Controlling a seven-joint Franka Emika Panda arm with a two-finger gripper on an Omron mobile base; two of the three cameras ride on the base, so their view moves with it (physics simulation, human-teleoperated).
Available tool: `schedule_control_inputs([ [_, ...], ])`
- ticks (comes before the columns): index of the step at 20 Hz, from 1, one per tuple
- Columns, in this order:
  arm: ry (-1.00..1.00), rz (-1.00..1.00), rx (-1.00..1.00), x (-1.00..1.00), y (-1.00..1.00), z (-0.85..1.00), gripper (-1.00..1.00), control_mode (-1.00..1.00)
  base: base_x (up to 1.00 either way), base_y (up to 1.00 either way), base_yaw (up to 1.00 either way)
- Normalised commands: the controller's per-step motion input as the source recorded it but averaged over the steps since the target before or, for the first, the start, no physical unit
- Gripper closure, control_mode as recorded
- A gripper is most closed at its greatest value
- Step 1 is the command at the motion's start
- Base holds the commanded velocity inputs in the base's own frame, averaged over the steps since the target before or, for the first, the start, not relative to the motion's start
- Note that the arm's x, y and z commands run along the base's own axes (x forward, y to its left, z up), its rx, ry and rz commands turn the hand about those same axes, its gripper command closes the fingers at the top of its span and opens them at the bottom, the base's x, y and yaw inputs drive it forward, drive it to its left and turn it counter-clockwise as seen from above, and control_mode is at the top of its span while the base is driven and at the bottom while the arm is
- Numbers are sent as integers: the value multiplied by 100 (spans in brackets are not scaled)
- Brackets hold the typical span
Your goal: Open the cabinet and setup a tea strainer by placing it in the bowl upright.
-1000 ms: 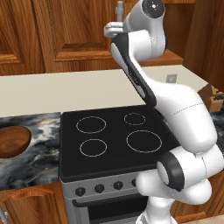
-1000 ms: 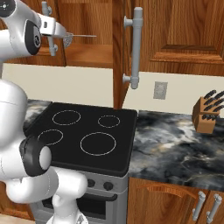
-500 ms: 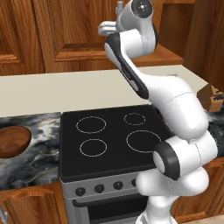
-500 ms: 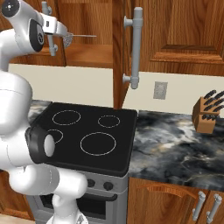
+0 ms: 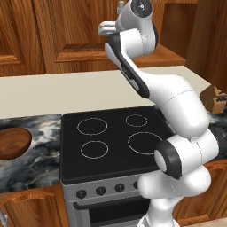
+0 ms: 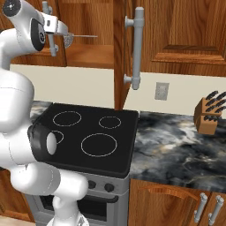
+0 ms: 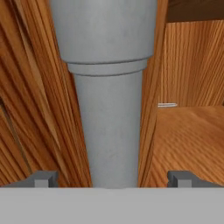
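The cabinet hangs above the stove. Its right door stands swung out, edge-on, with a grey bar handle. My gripper is open, and the left door's grey bar handle runs between its fingertips. The gripper is raised to the lower part of that door, as the right base view also shows. The tea strainer lies on the cabinet shelf with its thin handle pointing right. The wooden bowl sits on the marble counter, left of the stove.
A black four-ring stove lies under the arm. A knife block stands on the right counter, near a wall outlet. The open door juts out over the stove's right edge. Low cabinets with small handles run below the counter.
The arm's upper links have swung a little to the left. The gripper has stayed open at the left door's handle.
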Motion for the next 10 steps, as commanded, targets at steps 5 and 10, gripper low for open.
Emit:
schedule_control_inputs([
  [5, 0, 0, -1, 28, 0, -4, -100, -100, 0, 0, 0],
  [10, 0, 0, 0, 17, 2, 0, -100, -100, 0, 0, 0],
])
